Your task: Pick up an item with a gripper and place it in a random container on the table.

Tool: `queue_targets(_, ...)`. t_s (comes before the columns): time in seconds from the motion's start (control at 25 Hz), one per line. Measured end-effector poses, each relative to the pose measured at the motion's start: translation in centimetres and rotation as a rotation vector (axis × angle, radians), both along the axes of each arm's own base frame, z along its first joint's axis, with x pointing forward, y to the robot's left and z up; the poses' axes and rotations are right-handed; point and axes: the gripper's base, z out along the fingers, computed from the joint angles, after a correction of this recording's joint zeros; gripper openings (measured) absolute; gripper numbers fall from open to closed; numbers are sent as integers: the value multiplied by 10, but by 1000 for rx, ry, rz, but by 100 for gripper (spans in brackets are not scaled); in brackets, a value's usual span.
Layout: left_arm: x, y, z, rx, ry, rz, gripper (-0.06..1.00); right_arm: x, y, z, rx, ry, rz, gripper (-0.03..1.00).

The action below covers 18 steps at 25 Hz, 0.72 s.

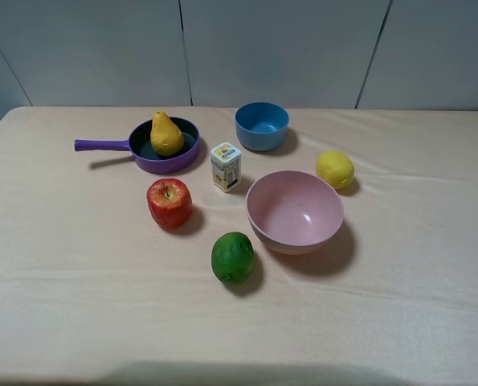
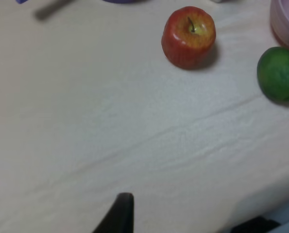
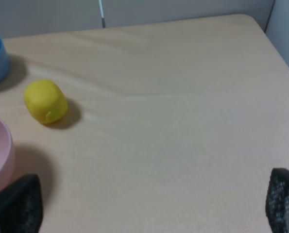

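The yellow pear (image 1: 166, 133) stands upright inside the purple frying pan (image 1: 185, 154) at the back left of the table (image 1: 78, 265); the pan's handle points left. Neither gripper shows in the high view. In the left wrist view only one dark fingertip (image 2: 121, 213) and a dark bit at the frame's edge show, with bare cloth between, so the left gripper (image 2: 185, 219) is open and empty over the cloth, apart from the apple. The right gripper (image 3: 149, 204) is open and empty, its fingers (image 3: 18, 206) wide apart over bare cloth.
A red apple (image 1: 169, 203) (image 2: 188, 36), a green lime (image 1: 233, 257) (image 2: 279, 74), a small white carton (image 1: 226, 166), a pink bowl (image 1: 295, 212), a blue bowl (image 1: 262, 125) and a round yellow lemon (image 1: 335, 170) (image 3: 45, 101) sit mid-table. The table's right edge shows in the right wrist view.
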Motion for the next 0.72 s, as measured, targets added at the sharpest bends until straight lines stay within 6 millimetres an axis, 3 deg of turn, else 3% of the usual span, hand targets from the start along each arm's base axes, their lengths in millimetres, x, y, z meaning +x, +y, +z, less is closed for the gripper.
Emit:
queue_targets(0.2,-27,11,-21,-14,-70,95,99,0,0,0,0,0,0,69)
queue_targets(0.52,-51,21,-71,26,-182,249,99,0,0,0,0,0,0,69)
queue_targets(0.72,-67,21,-76,14,-328,268,99,0,0,0,0,1,0,69)
